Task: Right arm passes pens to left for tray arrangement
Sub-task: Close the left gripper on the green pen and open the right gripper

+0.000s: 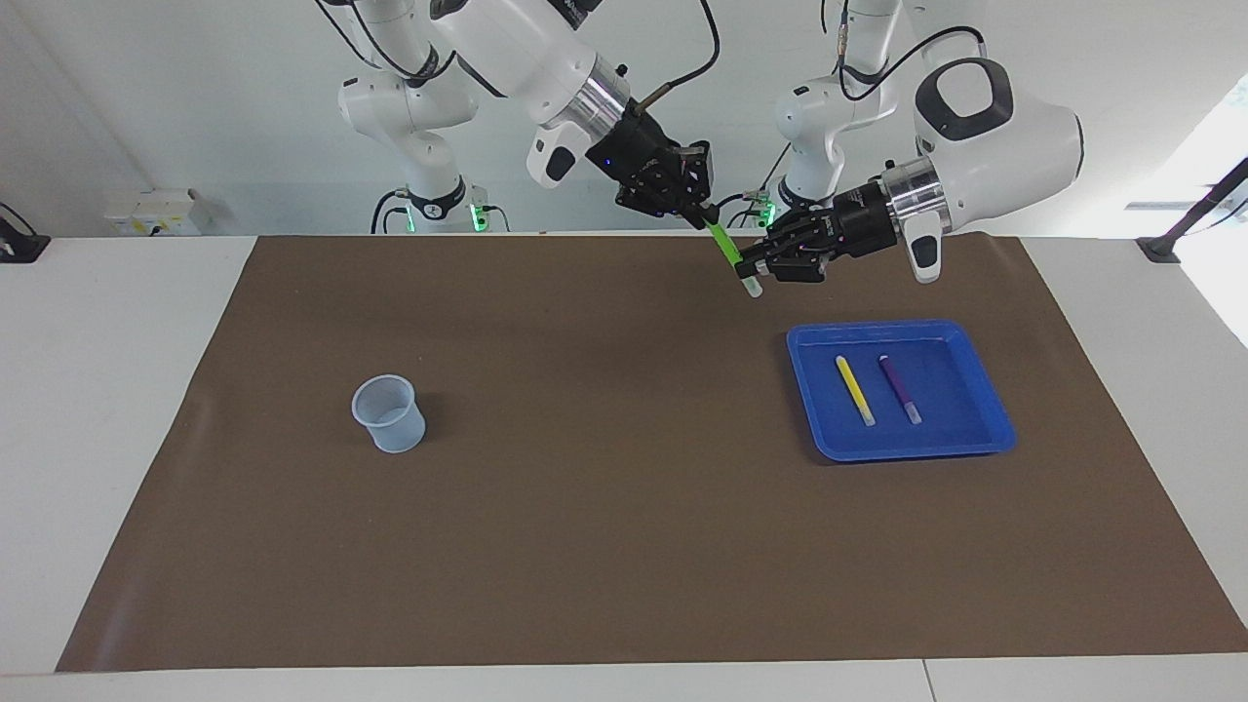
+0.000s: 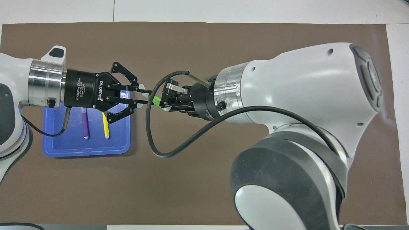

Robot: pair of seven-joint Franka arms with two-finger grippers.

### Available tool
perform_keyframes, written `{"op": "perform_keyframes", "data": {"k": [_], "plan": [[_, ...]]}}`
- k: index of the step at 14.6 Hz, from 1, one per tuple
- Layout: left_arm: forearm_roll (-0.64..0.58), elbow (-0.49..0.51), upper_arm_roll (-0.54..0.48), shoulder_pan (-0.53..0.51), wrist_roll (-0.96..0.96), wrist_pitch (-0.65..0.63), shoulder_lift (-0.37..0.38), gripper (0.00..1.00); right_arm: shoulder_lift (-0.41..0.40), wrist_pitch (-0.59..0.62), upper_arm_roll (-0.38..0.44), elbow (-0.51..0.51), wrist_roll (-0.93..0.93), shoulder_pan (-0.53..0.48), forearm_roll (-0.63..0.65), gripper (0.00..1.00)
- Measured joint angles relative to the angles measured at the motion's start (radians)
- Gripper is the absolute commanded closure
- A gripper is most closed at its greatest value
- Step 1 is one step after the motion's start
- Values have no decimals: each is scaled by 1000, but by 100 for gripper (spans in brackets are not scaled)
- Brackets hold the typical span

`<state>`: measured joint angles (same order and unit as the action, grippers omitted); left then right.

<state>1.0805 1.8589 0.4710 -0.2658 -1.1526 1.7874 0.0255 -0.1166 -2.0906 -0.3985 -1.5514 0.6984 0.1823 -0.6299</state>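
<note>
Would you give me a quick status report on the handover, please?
Right gripper and left gripper both shut on green pen, mid-air. Yellow pen, purple pen in tray. Nothing in the way.

Shallow square blue plastic tray sits on brown paper mat, toward left arm's end. Slim yellow marker pen and slim purple marker pen lie side by side in tray. Small pale-blue mesh cup stands well apart, toward right arm's end

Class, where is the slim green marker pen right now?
The slim green marker pen hangs in the air, gripped by right gripper and left gripper.
</note>
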Motion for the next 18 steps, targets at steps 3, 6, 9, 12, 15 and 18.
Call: {"op": "perform_keyframes", "data": {"k": [3, 6, 9, 12, 15, 18], "plan": [[0, 1, 0, 0, 0, 1, 1, 100, 0, 0, 0, 0, 0, 0, 1, 100], [0, 2, 0, 0, 0, 3, 2, 100, -1, -1, 0, 0, 0, 1, 1, 100], [0, 3, 0, 0, -4, 7, 3, 100, -1, -3, 0, 0, 0, 1, 1, 100], [0, 4, 1, 0, -4, 12, 5, 100, -2, -5, 0, 0, 0, 1, 1, 100], [0, 5, 1, 0, -4, 13, 5, 100, -2, -6, 0, 0, 0, 1, 1, 0], [7, 0, 1, 0, -30, 54, 6, 100, -4, 8, -3, -5, 1, 15, 1, 0]]}}
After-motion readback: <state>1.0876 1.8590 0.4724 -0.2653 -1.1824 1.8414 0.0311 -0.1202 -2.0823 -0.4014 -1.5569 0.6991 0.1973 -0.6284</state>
